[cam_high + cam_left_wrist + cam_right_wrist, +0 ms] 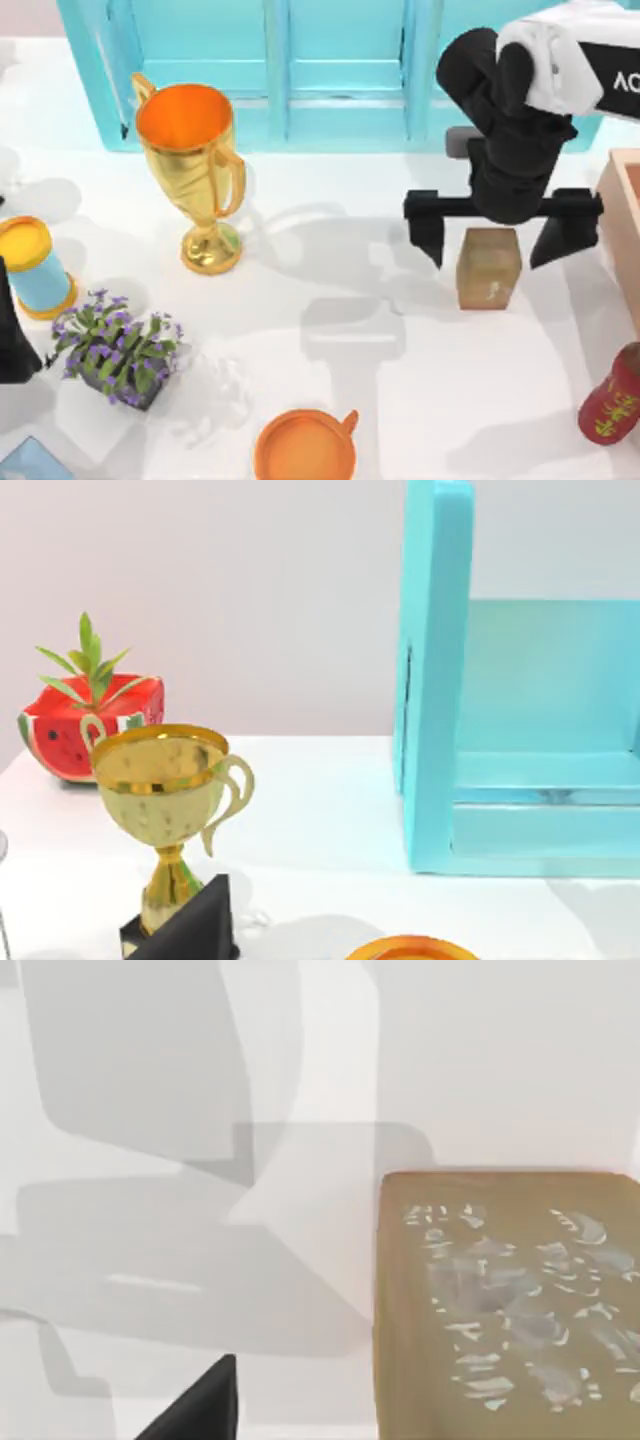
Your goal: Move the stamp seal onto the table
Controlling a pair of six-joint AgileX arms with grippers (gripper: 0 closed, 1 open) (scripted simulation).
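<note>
Seal (489, 267) in top view stands on table (330, 250) btwn right gripper's (503, 238) spread fingers, untouched. Right wrist view: its flat top just below. Looks rigid, blocky, prob smooth; grip 2 opposite sides. Left gripper (14, 330) parked.

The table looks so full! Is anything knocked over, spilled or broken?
Nothing stands out. The gold trophy, flower pot and orange cup stand upright. The stamp seal sits square on the white table, between the open fingers of the right end effector.
</note>
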